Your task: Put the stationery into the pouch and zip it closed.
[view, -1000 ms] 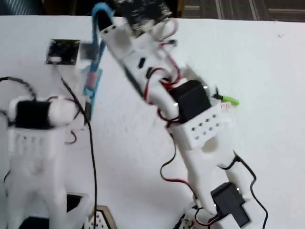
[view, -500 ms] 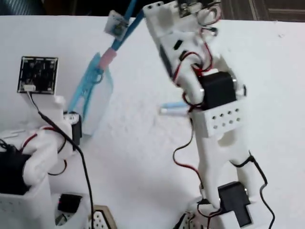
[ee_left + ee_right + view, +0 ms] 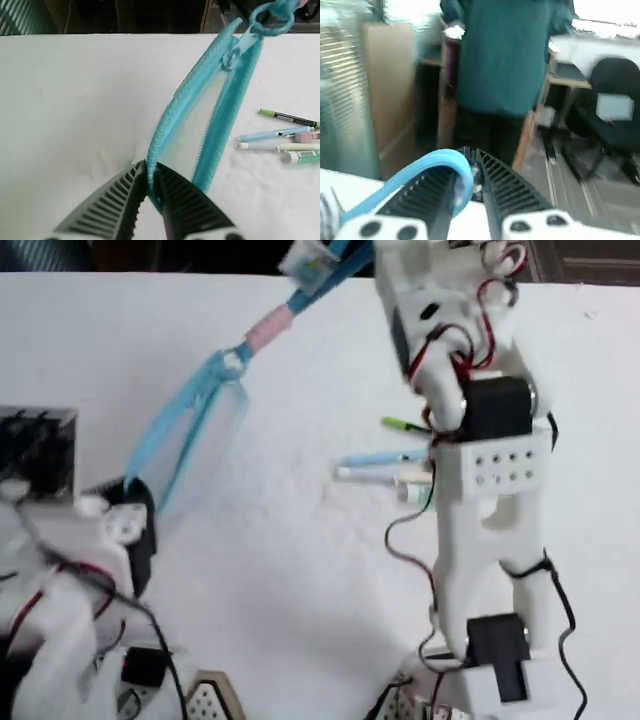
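Note:
The clear pouch (image 3: 200, 430) with a blue zipper is stretched slantwise over the white table, its zipper partly open (image 3: 200, 115). My left gripper (image 3: 151, 172) is shut on the pouch's near corner, at the left of the high view (image 3: 135, 502). From the zipper pull (image 3: 235, 50), a blue and pink strap (image 3: 270, 328) runs to the table's far edge. My right gripper (image 3: 470, 152) is shut on the strap's blue loop (image 3: 420, 172), at the top of the high view (image 3: 335, 255). A green pen (image 3: 400, 425), a blue pen (image 3: 375, 458), a white pen (image 3: 365, 473) and a small tube (image 3: 300, 156) lie beside the right arm.
The right arm's white body (image 3: 490, 510) stretches from the front edge to the far edge, just right of the pens. The table's far edge (image 3: 150, 273) borders dark floor. Black cables (image 3: 150, 630) trail near the left arm's base. Bare table lies between the arms.
The right gripper has pulled the strap right along the far edge, drawing the pouch taut. The left arm has drawn back toward the front left. The pens now show beside the right arm.

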`<state>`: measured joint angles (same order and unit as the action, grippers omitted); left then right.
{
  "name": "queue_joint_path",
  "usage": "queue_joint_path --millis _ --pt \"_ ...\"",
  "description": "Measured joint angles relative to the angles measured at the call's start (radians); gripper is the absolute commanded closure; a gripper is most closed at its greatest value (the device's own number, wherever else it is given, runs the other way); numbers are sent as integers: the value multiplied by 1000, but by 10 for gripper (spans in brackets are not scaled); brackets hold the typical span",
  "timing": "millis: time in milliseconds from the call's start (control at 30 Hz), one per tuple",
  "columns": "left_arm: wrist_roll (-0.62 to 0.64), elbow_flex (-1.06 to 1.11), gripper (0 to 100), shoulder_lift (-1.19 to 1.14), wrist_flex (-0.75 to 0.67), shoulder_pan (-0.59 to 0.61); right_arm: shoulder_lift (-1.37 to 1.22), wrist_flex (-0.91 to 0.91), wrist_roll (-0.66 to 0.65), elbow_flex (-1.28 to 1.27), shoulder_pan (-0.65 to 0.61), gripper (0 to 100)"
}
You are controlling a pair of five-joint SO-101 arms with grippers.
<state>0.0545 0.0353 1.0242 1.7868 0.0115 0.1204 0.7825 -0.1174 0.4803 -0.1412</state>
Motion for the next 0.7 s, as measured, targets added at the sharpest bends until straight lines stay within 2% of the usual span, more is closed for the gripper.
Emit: queue_joint_path --millis 133,267,433,567,700 --pt "0 -6 978 15 2 -2 -18 5 2 0 49 978" --pt "0 29 977 11 2 -2 -18 48 2 0 48 961" --pt "-14 49 977 11 2 0 -9 138 0 0 12 766" --pt "-25 49 977 15 2 0 17 259 -8 2 -9 703" --pt "-28 49 977 15 2 2 43 450 -169 -2 -38 700"
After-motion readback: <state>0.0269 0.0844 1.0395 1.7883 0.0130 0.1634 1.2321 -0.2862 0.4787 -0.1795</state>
